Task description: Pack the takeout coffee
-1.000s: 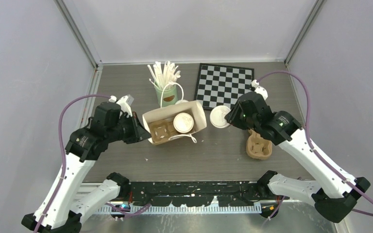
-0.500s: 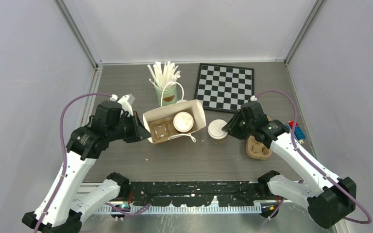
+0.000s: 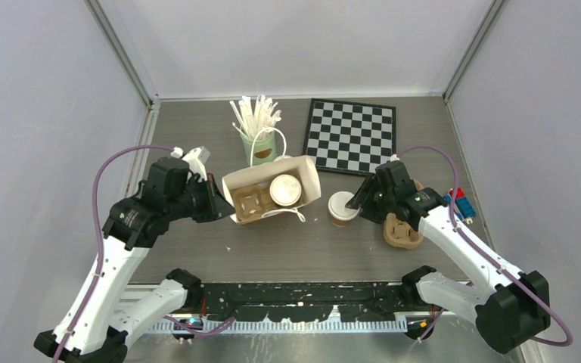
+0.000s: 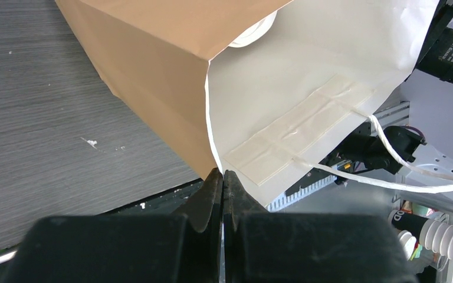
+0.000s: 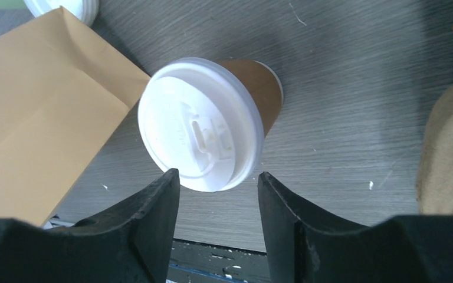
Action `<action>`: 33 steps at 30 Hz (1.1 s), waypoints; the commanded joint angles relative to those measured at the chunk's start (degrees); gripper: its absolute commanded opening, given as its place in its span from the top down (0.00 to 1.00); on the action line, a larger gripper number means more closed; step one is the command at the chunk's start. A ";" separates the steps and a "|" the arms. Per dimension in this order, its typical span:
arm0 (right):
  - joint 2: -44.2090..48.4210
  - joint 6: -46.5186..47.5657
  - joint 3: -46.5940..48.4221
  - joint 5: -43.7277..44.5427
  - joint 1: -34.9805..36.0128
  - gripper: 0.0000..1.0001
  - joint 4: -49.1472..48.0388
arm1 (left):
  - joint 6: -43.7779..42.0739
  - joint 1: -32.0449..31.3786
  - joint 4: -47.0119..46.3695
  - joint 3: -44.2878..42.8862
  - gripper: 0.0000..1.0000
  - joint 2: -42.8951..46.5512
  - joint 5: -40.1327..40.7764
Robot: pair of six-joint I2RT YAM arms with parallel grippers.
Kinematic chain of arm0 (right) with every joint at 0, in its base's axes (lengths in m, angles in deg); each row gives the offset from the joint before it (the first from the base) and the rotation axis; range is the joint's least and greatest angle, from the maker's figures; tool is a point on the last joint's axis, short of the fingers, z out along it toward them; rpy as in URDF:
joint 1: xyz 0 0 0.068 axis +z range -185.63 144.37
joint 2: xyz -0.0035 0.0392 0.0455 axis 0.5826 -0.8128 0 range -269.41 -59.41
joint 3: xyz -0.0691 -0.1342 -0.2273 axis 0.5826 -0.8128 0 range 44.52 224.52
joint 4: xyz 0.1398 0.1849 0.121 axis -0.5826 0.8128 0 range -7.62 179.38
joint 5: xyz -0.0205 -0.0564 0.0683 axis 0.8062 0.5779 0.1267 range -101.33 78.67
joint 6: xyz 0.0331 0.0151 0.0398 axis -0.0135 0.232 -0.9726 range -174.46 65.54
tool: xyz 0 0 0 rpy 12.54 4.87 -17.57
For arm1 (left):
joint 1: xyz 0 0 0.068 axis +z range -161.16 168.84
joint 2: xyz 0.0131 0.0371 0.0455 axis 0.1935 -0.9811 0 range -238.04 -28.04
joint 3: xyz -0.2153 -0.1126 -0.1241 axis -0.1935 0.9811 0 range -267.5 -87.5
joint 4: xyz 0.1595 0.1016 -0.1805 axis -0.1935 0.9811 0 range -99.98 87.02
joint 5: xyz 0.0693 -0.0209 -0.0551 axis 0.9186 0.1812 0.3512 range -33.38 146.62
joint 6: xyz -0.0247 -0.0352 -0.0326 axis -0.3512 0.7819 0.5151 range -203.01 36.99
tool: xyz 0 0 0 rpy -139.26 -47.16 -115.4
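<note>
Grey worktop (image 3: 295, 249) carries paper bag (image 3: 310, 185) at centre, lidded cup (image 3: 341, 206) just right of it, can (image 3: 261, 147) and checkerboard (image 3: 350, 134) near far edge, pulp tray (image 3: 401, 234) toward right edge.

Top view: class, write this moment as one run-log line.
left pincer: shut on bag | right pincer: open, beside lidded cup on table | other cup: in bag

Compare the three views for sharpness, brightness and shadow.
Top external: evenly lit, sharp across the table, only faint shadows. Left wrist: paper bag sharp, its white inside bright; left gripper dark and soft-edged. Right wrist: lidded cup crisp, casting a soft shadow; right gripper dark, slightly blurred.
</note>
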 commanded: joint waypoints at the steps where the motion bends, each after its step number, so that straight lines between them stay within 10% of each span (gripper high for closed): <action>1: 0.21 2.02 4.42 1.46 -0.38 0.43 4.98 | -0.08 -0.28 -2.26 -1.06 1.00 1.12 0.36; 10: -2.67 15.12 21.89 6.32 0.36 0.19 17.85 | -0.72 -0.28 -2.39 -1.27 1.00 1.96 0.61; 33: -25.88 33.44 34.20 11.88 11.70 0.09 23.53 | -2.43 -0.28 -3.68 -1.23 1.00 4.72 -0.37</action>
